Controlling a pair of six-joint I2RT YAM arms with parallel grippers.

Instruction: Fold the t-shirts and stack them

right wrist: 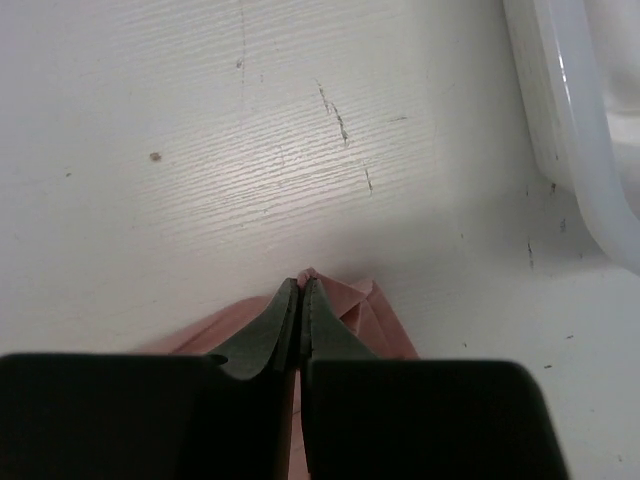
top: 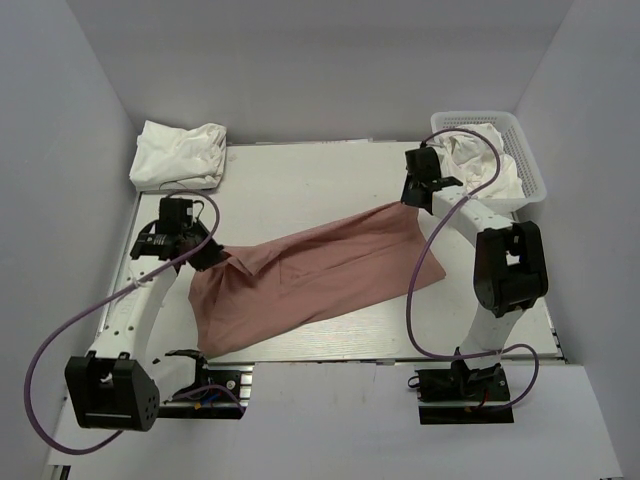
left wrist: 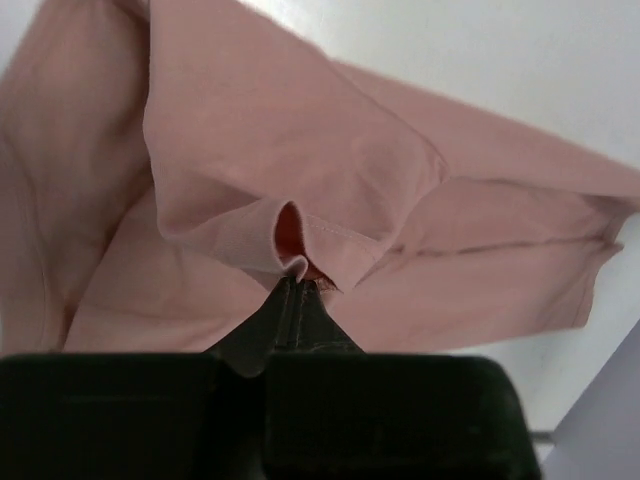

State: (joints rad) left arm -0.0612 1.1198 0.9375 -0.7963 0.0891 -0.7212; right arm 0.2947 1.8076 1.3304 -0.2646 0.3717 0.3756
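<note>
Jaws of the left gripper (left wrist: 297, 288) are fully closed, pinching a hem fold of the pink t-shirt (top: 320, 268); those of the right gripper (right wrist: 302, 290) are closed on its far right corner; the shirt spans the table (top: 300, 180) centre diagonally, creased. Hazard: both pinches look shallow; added tension may pull cloth free. Left arm extends from near left; right arm is elbow-raised, reaching far beside the basket (top: 532, 170).

Basket (top: 533, 160) crowds far right, white t-shirts (top: 180, 155) far left; table (top: 310, 180) between seems passable.
</note>
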